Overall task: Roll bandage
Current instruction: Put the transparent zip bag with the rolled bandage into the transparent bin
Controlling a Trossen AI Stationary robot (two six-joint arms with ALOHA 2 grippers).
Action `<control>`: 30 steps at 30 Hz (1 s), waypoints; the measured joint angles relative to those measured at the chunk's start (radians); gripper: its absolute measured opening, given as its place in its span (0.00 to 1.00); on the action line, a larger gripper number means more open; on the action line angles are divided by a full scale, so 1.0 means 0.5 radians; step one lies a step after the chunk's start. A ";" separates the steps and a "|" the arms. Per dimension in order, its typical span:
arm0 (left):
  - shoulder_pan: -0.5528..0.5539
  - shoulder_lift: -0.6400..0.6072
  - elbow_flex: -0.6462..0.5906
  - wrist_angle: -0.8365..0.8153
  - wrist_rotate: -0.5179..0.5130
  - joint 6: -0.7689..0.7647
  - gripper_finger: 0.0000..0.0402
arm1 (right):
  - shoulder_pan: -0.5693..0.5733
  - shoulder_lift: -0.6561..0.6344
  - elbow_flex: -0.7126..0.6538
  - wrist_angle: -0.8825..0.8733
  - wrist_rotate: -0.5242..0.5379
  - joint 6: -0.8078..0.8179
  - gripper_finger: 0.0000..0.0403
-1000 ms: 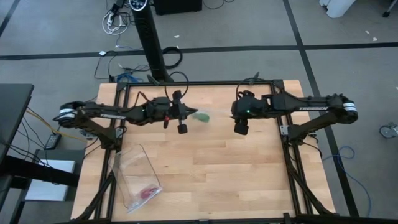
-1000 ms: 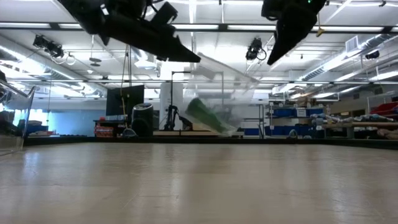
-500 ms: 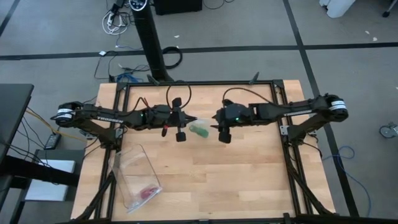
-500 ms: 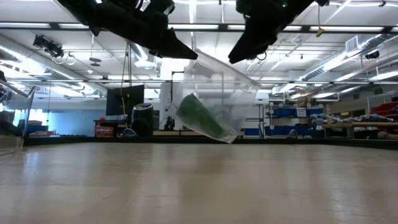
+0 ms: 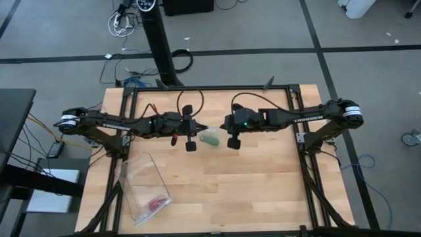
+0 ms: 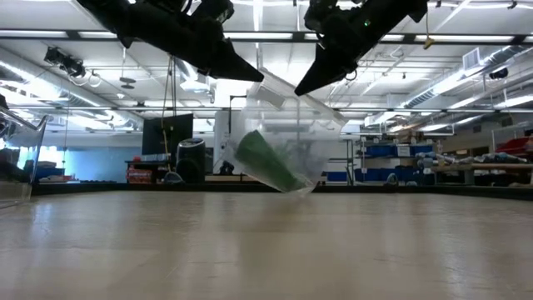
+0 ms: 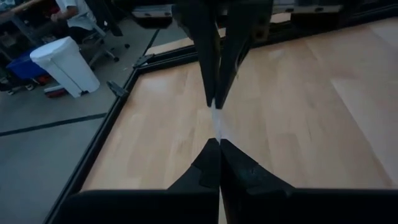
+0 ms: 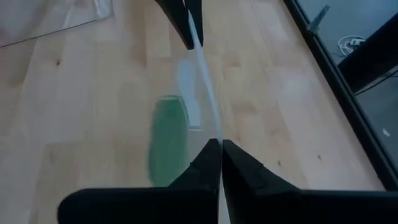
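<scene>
The green bandage [image 6: 266, 162], rolled into a small cylinder, lies tilted in the bottom of a clear plastic bag [image 6: 293, 125]. The bag hangs between my two grippers above the middle of the table. The bandage also shows in the high view [image 5: 210, 139] and the right wrist view [image 8: 166, 140]. My left gripper [image 5: 198, 128] and my right gripper [image 5: 221, 129] are both shut on the bag's top edge, facing each other a short way apart. My left gripper pinches the bag's upper edge [image 7: 217, 127] between its two fingers, coming level from the table's left. The bag hangs below, clear of the table. My right gripper pinches the same edge [image 8: 211, 118] at its other end, coming from the table's right and slanting down. The edge runs straight between the two grippers.
A second clear plastic bag [image 5: 143, 187] lies on the table's near left part with a small pink item [image 5: 156, 203] inside. Bare wooden table [image 5: 263, 178] lies to the near right. A black frame [image 5: 210, 87] runs round the table.
My right gripper has moved toward the table's left and down to the bag's top edge, close to my left gripper. The hanging bag with the bandage has swung a little and settled; my left gripper has edged slightly toward the table's near side.
</scene>
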 joint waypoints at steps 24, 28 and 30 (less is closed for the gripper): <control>-0.479 -0.030 0.883 -3.216 0.236 -0.830 0.24 | -0.030 -0.106 0.000 -0.156 0.058 -0.196 0.00; -0.654 -0.029 0.882 -3.336 0.461 -1.139 0.17 | -0.032 -0.106 0.000 -0.152 0.058 -0.226 0.00; -0.733 -0.029 0.882 -3.346 0.501 -1.279 0.12 | -0.031 -0.106 0.000 -0.152 0.057 -0.234 0.00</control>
